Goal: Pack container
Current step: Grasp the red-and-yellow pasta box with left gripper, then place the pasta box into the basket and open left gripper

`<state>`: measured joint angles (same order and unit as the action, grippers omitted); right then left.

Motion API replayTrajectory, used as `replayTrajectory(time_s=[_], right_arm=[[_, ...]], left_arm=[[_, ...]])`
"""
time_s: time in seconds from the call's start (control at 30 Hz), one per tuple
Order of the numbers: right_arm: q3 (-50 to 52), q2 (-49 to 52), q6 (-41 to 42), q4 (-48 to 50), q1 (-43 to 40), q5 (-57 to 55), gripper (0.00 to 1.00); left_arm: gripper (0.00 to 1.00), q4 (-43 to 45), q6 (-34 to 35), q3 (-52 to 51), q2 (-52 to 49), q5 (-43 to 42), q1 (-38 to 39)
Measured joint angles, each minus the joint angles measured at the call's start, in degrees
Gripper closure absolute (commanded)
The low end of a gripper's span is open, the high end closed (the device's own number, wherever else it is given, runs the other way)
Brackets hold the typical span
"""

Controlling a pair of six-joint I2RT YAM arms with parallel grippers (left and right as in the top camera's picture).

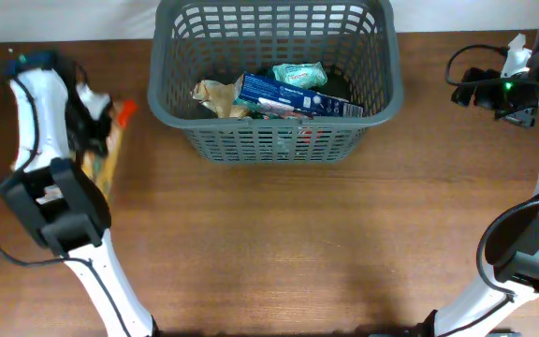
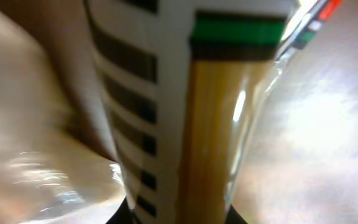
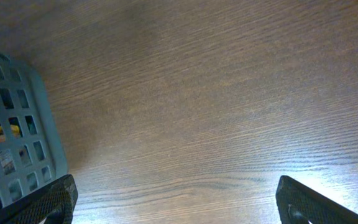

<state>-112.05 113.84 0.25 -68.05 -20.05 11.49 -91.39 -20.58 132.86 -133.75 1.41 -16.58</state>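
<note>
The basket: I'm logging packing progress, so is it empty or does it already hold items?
Partly filled. The basket holds a blue box, a green packet and a tan wrapper, with room left.

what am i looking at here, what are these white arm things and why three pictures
These are two white robot arms at a brown wooden table, packing food into a large dark grey slotted plastic basket. The overhead picture shows everything from above. The basket already holds a blue box, a pale green packet and a crumpled tan wrapper. The other two pictures come from cameras on each wrist. The left one is pressed up against a clear packet of yellow pasta, which is held in the left gripper. The right gripper is open above bare wood beside the basket.
</note>
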Motion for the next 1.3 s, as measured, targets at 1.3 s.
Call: replayTrajectory(time_s=[1.3], right_arm=[[0.00,0.00,-0.02,0.00,0.00,0.00,0.01]], left_arm=[[0.98,19.76,-42.51,21.09,-6.05,1.05,37.70]])
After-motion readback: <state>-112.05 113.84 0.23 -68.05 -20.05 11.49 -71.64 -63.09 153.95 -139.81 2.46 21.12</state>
